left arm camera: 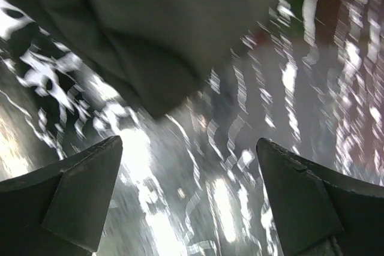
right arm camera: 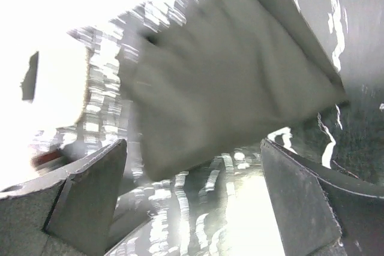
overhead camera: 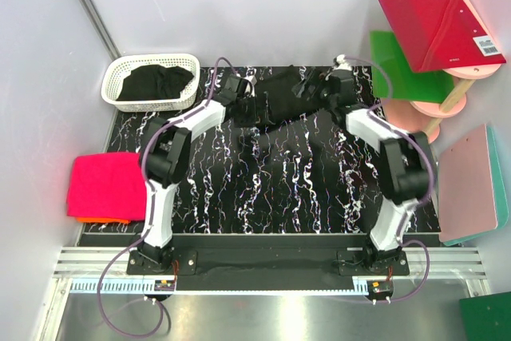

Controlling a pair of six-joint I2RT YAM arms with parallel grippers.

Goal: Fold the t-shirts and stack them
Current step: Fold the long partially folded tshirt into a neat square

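Left claw [left arm camera: 187, 148] stands with its jaws spread wide and nothing between them; you have no grip there. Right claw [right arm camera: 193, 145] reads the same: fingers well apart, empty.

The black t-shirt [overhead camera: 279, 89] lies crumpled along the far edge of the marbled mat [overhead camera: 263, 189], between your two claws, one claw at each end of it. In the left wrist view a folded corner of the cloth points toward the gap but lies ahead of the fingertips, not between them. In the right wrist view the cloth's near edge lies just beyond the gap.

Only the overhead view gives you the rest:
- A second black t-shirt [overhead camera: 156, 81] sits in the white lattice basket [overhead camera: 152, 59] at the mat's far left corner.
- A folded hot-pink t-shirt [overhead camera: 104, 185] lies over the mat's left edge, with an orange t-shirt [overhead camera: 104, 220] under it showing only as a strip.
- A red board [overhead camera: 435, 25] and a green board [overhead camera: 399, 65] lie beyond the mat's far right corner, and a pink board [overhead camera: 471, 189] lies off its right edge.

Both wrist views are smeared, and the right one is blown out white at upper left. From overhead the dark wrists merge with the black cloth, so you cannot tell whether any fingertip touches it.
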